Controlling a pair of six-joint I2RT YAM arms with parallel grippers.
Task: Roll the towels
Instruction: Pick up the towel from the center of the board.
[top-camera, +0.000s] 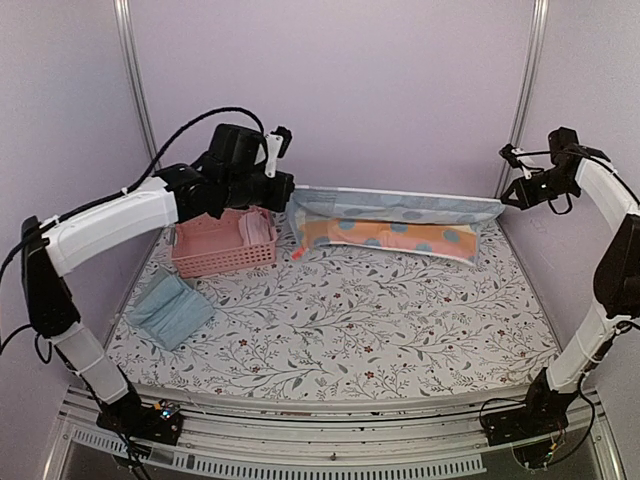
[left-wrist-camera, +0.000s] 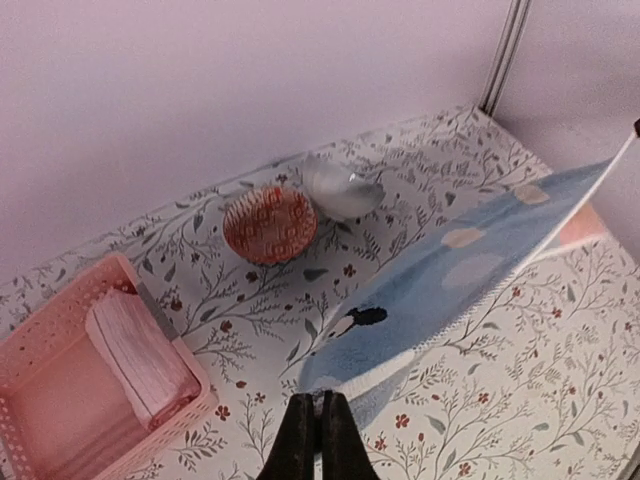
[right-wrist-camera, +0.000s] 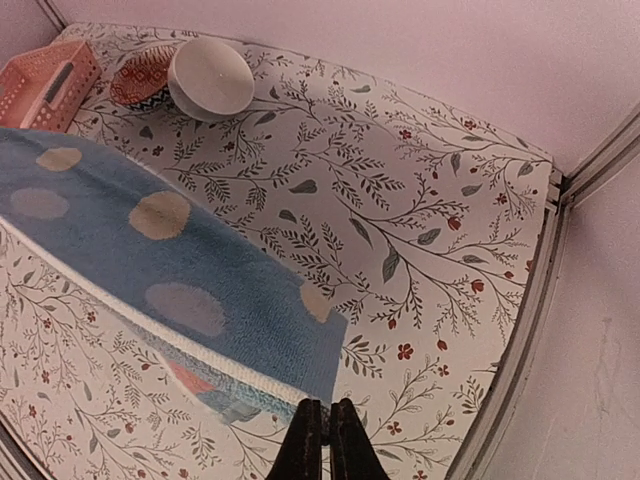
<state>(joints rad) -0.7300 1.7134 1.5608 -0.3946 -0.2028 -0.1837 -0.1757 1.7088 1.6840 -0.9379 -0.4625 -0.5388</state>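
Landmark: pink basket (top-camera: 215, 258), far-left part of the table (top-camera: 350, 325). Pink towel (top-camera: 258, 230) sits inside the basket at its right end, a compact bundle; from the left wrist view it reads as rolled, so count that one done. Teal towel (top-camera: 170, 308) lies on the table just in front of the basket, toward the near-left edge, folded flat and a bit rumpled, not rolled, no gripper near it. Patterned towel (top-camera: 400, 225), blue with orange and pale spots, is strung out to the right of the basket, lifted off the table along the far side and sagging between the arms. Left gripper (top-camera: 290, 193), just above the basket's right end, is clenched on the towel's left corner; fingers pressed together on the cloth in its wrist view. Right gripper (top-camera: 508, 195), well apart from the basket near the far-right post, is likewise pinched tight on the opposite corner. Red patterned bowl (left-wrist-camera: 270, 222) and white bowl (left-wrist-camera: 340, 190) sit to the right of the basket, beyond the towel. Judgement: roughly a third through; patterned towel needs laying flat and rolling, teal one untouched
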